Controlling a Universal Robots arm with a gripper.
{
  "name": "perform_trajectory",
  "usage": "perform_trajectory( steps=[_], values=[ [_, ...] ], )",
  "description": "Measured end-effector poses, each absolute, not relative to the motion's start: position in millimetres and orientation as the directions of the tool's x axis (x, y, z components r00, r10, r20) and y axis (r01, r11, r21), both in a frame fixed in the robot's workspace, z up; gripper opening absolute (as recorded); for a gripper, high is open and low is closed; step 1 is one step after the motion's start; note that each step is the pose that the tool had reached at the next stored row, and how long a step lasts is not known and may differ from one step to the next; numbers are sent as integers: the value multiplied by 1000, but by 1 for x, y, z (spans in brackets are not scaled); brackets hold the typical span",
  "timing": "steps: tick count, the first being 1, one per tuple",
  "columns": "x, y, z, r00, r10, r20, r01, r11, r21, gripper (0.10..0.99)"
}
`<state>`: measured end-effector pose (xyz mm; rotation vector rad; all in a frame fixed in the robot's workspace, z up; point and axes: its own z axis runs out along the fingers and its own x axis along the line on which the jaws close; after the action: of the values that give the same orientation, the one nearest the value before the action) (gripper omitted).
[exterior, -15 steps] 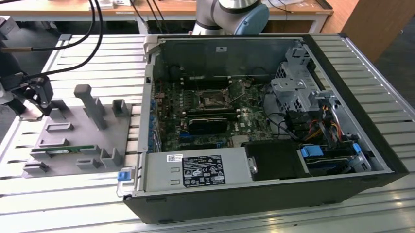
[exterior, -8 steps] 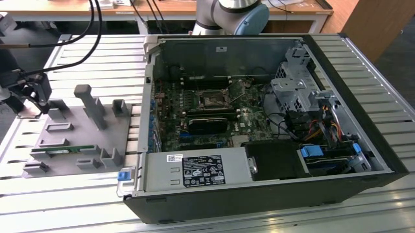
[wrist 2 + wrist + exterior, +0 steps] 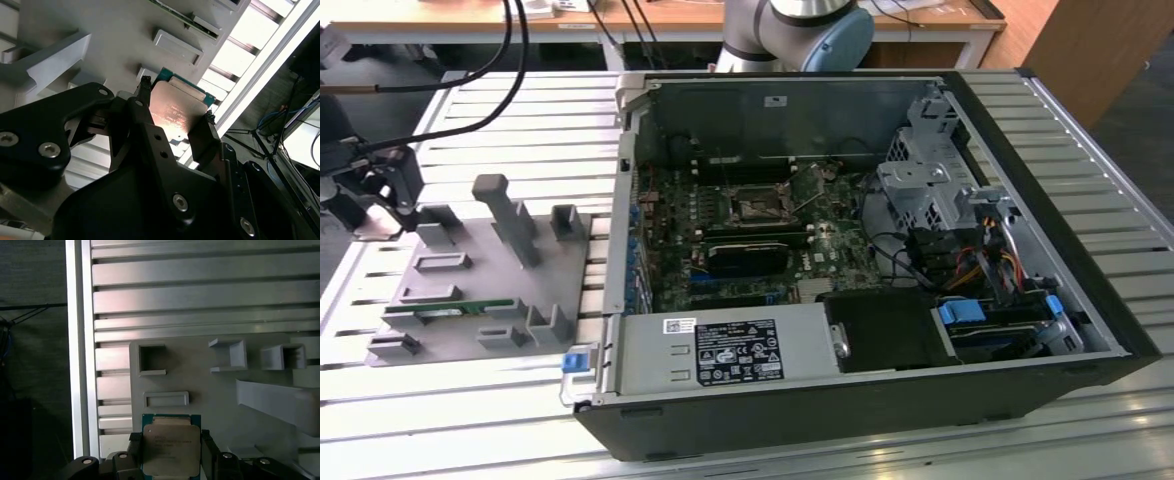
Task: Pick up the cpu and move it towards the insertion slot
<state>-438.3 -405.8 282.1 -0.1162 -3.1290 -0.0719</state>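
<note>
Pincer [image 3: 176, 102] clamps the cpu [image 3: 170, 447] above the fixture [image 3: 210, 390].

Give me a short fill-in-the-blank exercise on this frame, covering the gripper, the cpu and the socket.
1. In both wrist views the cpu sits between the gripper's two ___.
2. The insertion slot is part of the ___ motherboard inside the open computer case.
3. In the exterior view the gripper is to the exterior view's ___ of the computer case.

Missing words: fingers; green; left.
</note>
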Motion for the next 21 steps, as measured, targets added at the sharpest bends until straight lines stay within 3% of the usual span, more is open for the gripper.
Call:
perform_trajectory(
  steps=[21],
  values=[
    [-438,-406,318,-997,74,11,74,996,46,549]
  ],
)
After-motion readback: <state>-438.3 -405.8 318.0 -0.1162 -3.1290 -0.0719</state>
